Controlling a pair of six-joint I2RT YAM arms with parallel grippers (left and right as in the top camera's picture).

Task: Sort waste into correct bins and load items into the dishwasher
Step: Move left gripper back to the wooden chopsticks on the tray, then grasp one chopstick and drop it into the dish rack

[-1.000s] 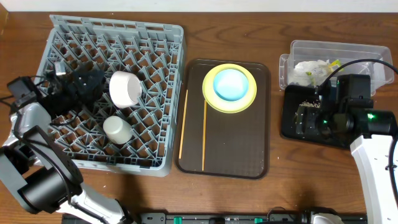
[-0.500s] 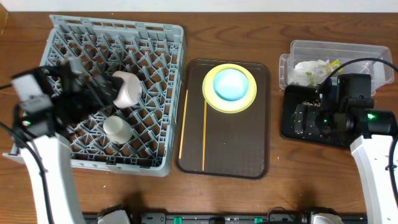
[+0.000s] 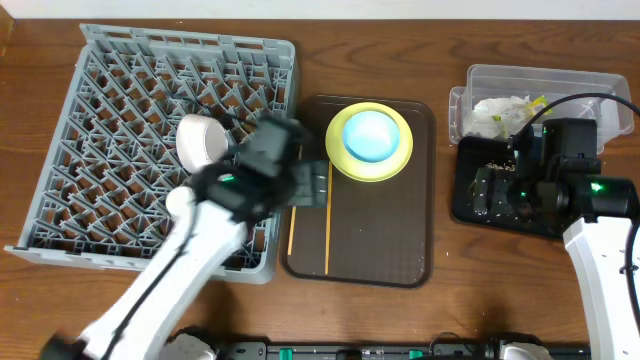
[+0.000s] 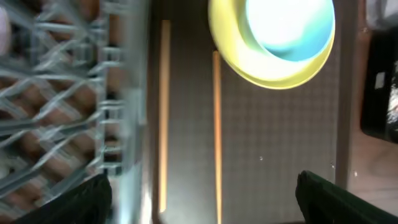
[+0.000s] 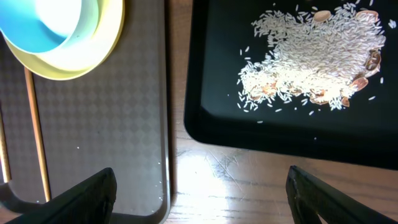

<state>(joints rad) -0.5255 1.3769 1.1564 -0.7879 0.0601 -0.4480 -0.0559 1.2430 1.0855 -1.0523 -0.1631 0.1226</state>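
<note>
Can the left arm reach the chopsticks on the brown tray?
Probably yes. The left hand hovers open right above the two chopsticks, which lie flat on the brown tray. Nothing lies over them. The yellow plate is only near one end.

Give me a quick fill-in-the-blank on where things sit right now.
The light blue bowl sits on the ____ plate.
Both chopsticks lie on the ____ serving tray.
The crumbs lie in the ____ tray.
The napkin sits in the ____ tub.
Missing: yellow; brown; black; clear.
</note>
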